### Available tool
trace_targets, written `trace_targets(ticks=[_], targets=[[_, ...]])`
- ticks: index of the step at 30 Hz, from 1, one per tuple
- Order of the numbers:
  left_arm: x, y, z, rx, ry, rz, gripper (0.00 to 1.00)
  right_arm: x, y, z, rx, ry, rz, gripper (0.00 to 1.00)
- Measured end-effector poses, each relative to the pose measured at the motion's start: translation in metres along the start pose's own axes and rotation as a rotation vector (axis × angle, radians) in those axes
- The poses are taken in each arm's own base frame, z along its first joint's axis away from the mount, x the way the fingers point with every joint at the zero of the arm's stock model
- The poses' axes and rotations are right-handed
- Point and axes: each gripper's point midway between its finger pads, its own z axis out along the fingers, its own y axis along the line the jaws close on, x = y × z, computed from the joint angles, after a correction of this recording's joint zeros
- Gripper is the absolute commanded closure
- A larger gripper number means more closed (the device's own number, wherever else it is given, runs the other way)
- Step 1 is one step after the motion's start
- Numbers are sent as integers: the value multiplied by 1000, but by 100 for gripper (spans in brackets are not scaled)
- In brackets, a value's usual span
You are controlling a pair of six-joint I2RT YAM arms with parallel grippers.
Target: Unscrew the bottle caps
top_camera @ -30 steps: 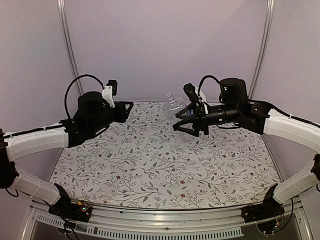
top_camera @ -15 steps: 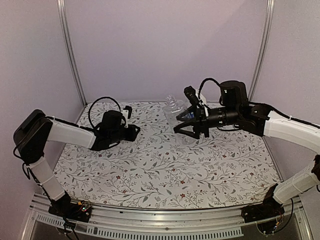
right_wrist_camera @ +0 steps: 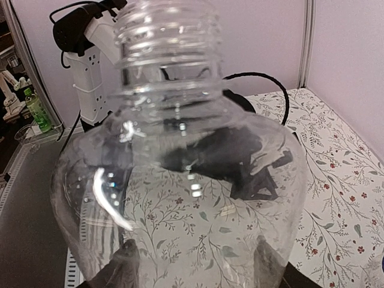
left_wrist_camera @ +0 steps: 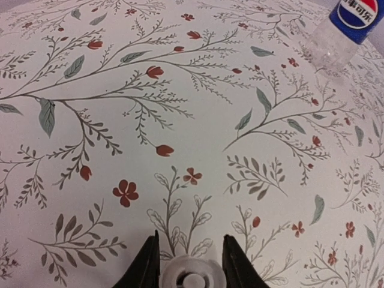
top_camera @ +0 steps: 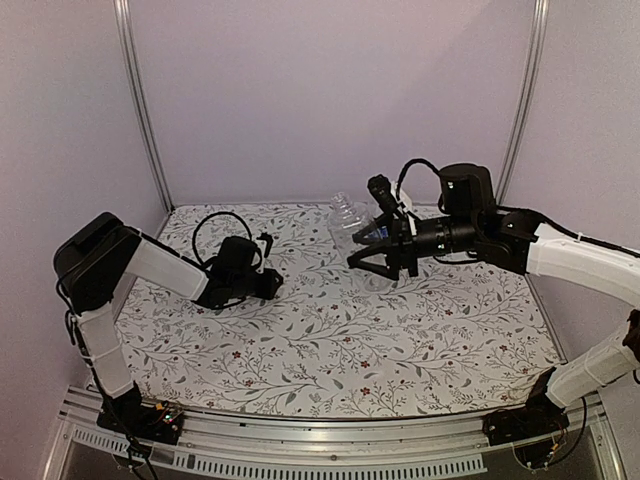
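Note:
My left gripper (top_camera: 270, 285) is down low over the floral cloth at the left. In the left wrist view its jaws (left_wrist_camera: 191, 239) are shut on a pale round bottle cap (left_wrist_camera: 192, 273), open side towards the camera. My right gripper (top_camera: 368, 258) hovers mid-table, shut on the body of the plain clear bottle (right_wrist_camera: 180, 180). That bottle's threaded neck (right_wrist_camera: 165, 36) is bare, with no cap on it. Both right fingers (right_wrist_camera: 129, 264) show through the plastic. The Pepsi-labelled bottle (left_wrist_camera: 354, 18) stands on the cloth at the far right of the left wrist view, its top cut off.
The floral cloth (top_camera: 330, 350) ends at a metal rail (top_camera: 330, 425) along the near edge. Purple walls and two metal posts (top_camera: 140, 110) close the back and sides. A green bottle (right_wrist_camera: 36, 108) stands off the table, beyond the left edge.
The left arm has come down from mid-height and its elbow has swung to the right, putting its gripper with the cap just above the cloth. The right gripper and its bottle have barely moved.

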Motion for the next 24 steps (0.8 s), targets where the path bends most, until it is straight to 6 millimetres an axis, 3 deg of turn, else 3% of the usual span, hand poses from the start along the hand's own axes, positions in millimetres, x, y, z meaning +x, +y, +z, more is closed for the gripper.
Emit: trace_targets(ticks=[7, 17, 20, 24], targets=[[10, 2, 6, -4, 28, 2, 74, 6, 0, 1, -1, 7, 6, 39], [10, 0, -1, 12, 34, -7, 30, 6, 0, 1, 0, 8, 13, 39], [-1, -3, -10, 19, 14, -14, 25, 7, 0, 2, 0, 7, 13, 39], [-30, -11, -34, 48, -49, -32, 22, 11, -1, 2, 4, 11, 22, 38]])
